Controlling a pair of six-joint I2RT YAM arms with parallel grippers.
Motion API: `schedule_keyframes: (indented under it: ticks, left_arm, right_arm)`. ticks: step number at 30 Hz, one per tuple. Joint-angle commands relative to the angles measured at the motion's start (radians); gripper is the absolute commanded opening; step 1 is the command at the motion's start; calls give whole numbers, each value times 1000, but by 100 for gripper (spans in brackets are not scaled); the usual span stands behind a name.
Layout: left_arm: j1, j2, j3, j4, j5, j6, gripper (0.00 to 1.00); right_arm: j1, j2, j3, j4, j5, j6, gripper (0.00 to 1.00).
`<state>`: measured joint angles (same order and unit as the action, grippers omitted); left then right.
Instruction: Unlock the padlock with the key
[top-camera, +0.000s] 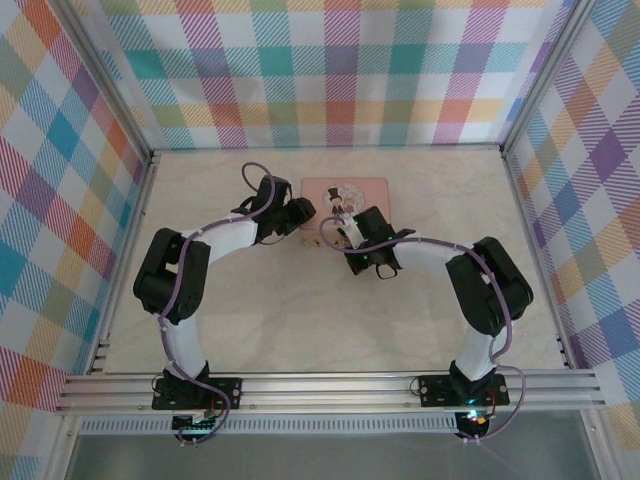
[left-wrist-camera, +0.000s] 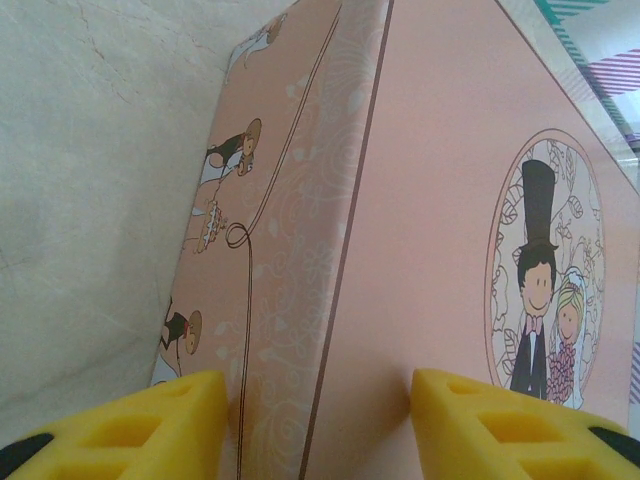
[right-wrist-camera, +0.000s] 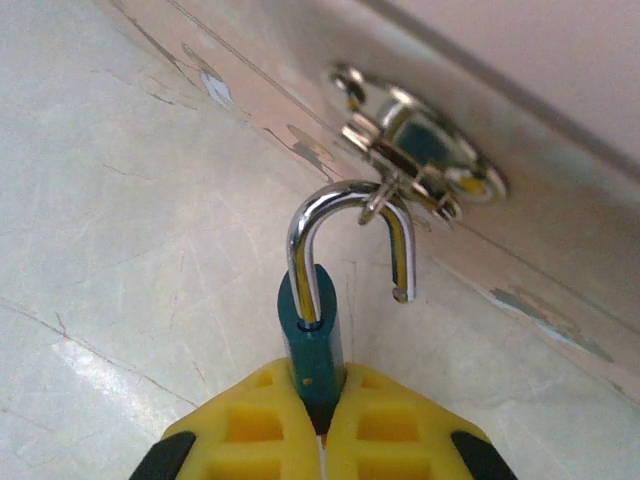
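The padlock (right-wrist-camera: 312, 335) has a small blue body, and my right gripper (right-wrist-camera: 322, 385) is shut on its lower end. Its metal shackle (right-wrist-camera: 300, 235) stands sprung open, with the free end out of the body. The shackle's bend still hooks through the ring of the metal hasp (right-wrist-camera: 420, 150) on the pink tin (right-wrist-camera: 560, 50). My left gripper (left-wrist-camera: 320, 410) is part open astride an edge of the tin (left-wrist-camera: 430, 200), one yellow finger (left-wrist-camera: 170, 420) over the side wall and the other over the picture lid. The key is out of view. From above, both grippers (top-camera: 298, 215) (top-camera: 350, 235) meet at the tin (top-camera: 345, 195).
The tin rests on a pale marble-patterned table (right-wrist-camera: 120, 250) (top-camera: 300, 320). Plaid walls (top-camera: 340, 70) close the back and both sides. The arms' bases sit on a metal rail (top-camera: 330, 385) at the near edge.
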<state>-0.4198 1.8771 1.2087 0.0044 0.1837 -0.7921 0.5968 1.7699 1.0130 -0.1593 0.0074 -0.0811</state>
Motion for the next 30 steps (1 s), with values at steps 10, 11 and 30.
schedule_keyframes:
  ticks: [10,11,30]
  left_arm:
    - [29,34,33,2,31,23,51]
    - [29,36,34,3,32,24,51]
    - [29,45,22,31,61,-5,51]
  right_arm:
    - [36,10,154,-229,61,-283,0]
    - [41,9,147,-217,73,-305,0]
    - [125,30,147,-42,120,-507,0]
